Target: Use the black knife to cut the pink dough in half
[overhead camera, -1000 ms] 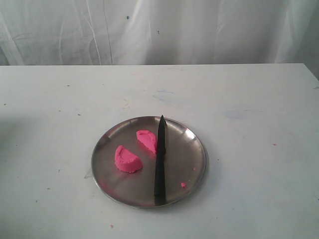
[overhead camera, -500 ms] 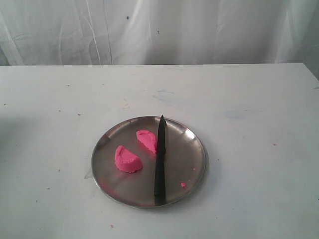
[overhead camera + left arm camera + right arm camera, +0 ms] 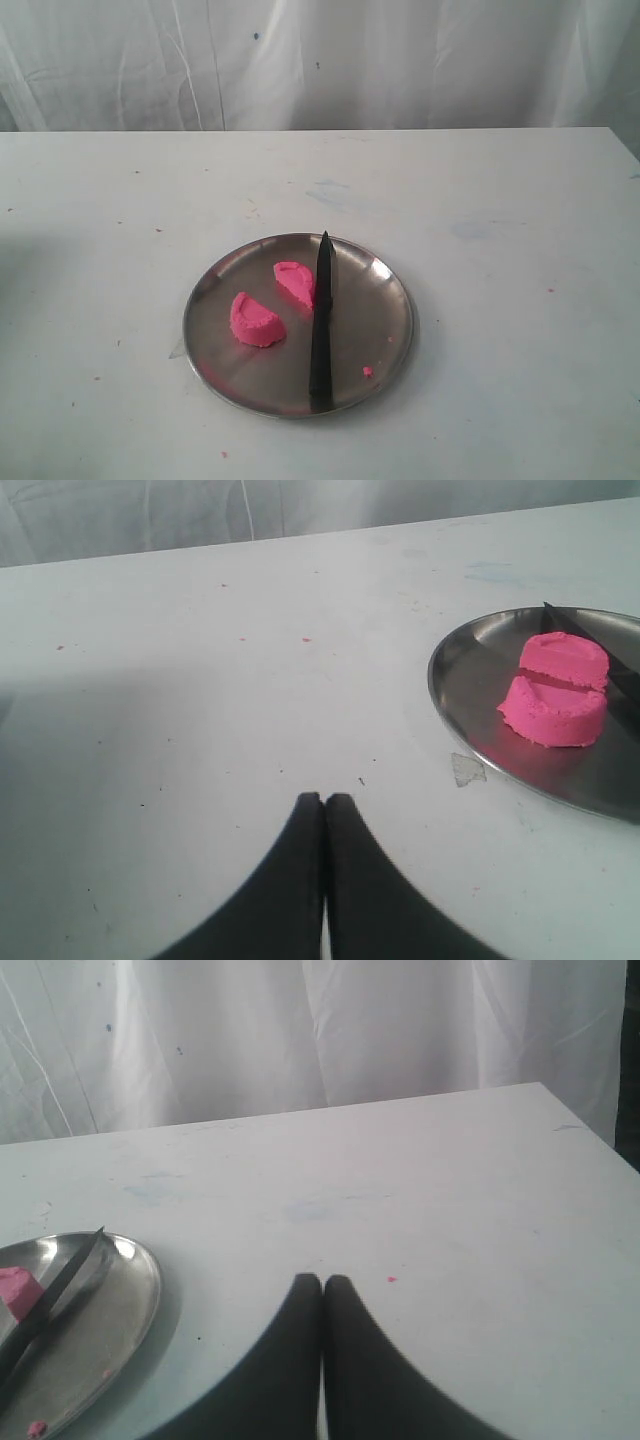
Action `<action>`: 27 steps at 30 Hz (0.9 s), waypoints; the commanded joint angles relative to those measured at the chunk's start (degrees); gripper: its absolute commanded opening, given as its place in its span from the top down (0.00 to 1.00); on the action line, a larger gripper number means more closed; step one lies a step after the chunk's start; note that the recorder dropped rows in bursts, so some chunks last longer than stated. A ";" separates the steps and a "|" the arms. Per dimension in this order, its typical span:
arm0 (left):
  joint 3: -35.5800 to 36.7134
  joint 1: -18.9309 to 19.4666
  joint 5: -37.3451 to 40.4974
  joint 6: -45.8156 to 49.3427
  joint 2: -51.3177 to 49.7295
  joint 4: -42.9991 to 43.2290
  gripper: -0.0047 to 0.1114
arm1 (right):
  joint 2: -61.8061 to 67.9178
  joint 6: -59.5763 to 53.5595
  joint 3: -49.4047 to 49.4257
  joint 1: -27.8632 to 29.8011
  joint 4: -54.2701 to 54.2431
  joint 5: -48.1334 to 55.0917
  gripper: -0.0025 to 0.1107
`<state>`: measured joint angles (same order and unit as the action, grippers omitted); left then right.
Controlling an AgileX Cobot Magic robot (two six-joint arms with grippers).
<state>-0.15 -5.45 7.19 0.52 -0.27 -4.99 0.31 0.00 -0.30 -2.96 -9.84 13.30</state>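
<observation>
Light was soft, even and bright, washing out the white worktop (image 3: 500,300). The steel plate (image 3: 385,300) carried a dull sheen (pink-tinted near its rim) and cast a faint shadow. Wrist views looked slightly hazy, dim at corners.

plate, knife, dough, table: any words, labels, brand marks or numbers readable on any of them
None: no readable text in any view.
Round steel plate: bare metal, no stamp visible.
Slim black knife: plain black blade and handle, no brand mark showing.
Two bright pink dough halves: unmarked.
White table: only smudges and pink crumbs, no writing.
White curtain behind: plain.
</observation>
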 commanded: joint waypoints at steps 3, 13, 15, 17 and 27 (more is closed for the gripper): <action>0.15 0.14 0.75 -0.52 0.27 -0.20 0.96 | -0.31 0.00 0.30 0.11 0.22 -0.50 0.98; 0.15 0.14 0.75 -0.52 0.27 -0.20 0.96 | -0.31 1.04 0.30 0.11 0.22 -0.50 0.98; 0.15 0.14 0.75 -0.52 0.27 -0.20 0.96 | -0.31 1.14 0.30 0.11 0.22 -0.50 0.98; 0.15 0.14 0.75 -0.52 0.27 -0.20 0.96 | -0.31 1.14 0.30 0.11 0.22 -0.50 0.98; 0.15 0.14 0.75 -0.52 0.27 -0.20 0.96 | -0.31 1.14 0.30 0.11 0.22 -0.50 0.98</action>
<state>-0.15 -5.45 7.54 0.52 -0.27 -4.95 0.31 0.90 -0.30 -2.96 -9.95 13.30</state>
